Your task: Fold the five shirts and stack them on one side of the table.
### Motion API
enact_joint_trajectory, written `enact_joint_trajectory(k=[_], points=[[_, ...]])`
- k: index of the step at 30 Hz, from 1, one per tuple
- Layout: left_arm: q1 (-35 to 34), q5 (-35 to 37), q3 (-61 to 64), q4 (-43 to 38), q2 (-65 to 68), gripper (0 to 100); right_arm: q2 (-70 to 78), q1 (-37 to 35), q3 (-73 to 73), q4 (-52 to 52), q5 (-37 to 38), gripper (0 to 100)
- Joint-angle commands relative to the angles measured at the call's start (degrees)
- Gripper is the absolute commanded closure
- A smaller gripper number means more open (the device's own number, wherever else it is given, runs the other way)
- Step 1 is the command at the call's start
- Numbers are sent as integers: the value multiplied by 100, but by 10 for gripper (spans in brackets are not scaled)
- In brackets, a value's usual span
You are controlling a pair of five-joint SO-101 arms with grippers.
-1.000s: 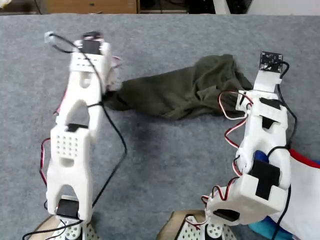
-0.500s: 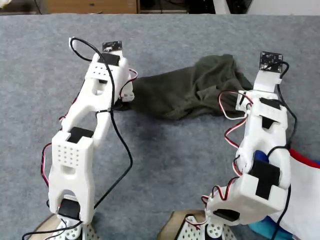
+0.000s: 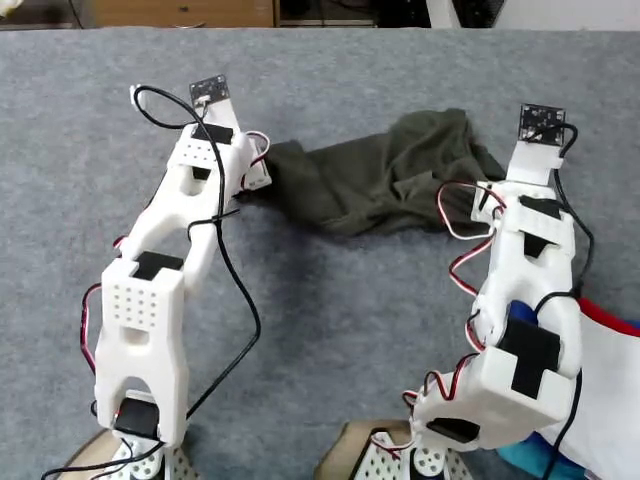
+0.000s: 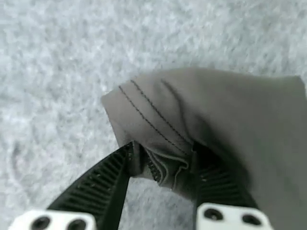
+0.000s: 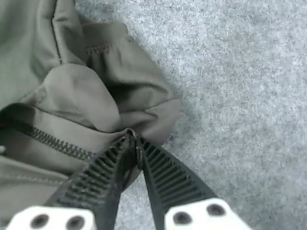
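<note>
The olive shirt point(image 3: 380, 185) is lying crumpled across the far half of the grey table point(image 3: 330, 330), stretched sideways between the two arms. The left gripper point(image 4: 160, 160) is part open around the shirt's left end. Its fingers are sitting a little way apart with a bunched, stitched hem lying between them, and that end is resting on the surface. The right gripper point(image 5: 133, 141) is pinching the other end. Its fingers are squeezed almost together on a thin fold of fabric right by a zipper-looking seam, with a rounded flap of cloth lying just past the tips.

Room-wise, grey surface is showing beyond the shirt up to the table's far edge, and there's a wide strip between the shirt's near edge and the two arm bases. More grey is running out past the left arm. Over at the near right corner, a white cloth point(image 3: 610, 400) with a red edge point(image 3: 605, 315) is poking out from behind the right arm, with something blue point(image 3: 520, 458) beside it.
</note>
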Motion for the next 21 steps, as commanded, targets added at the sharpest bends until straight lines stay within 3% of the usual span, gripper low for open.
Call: enact_joint_trajectory(k=[1, 5, 10, 17, 21], points=[[-79, 70, -484, 0, 119, 828, -31, 22, -286, -132, 9, 994], [-123, 44, -993, 202, 444, 992, -31, 22, -286, -132, 9, 994], [-527, 79, -1952, 914, 576, 980, -31, 22, -286, -132, 9, 994], [-1354, 44, -4598, 2664, 620, 982, -22, 22, -286, -132, 9, 994], [-1758, 44, -5785, 3279, 629, 982, -22, 22, -286, -132, 9, 994]])
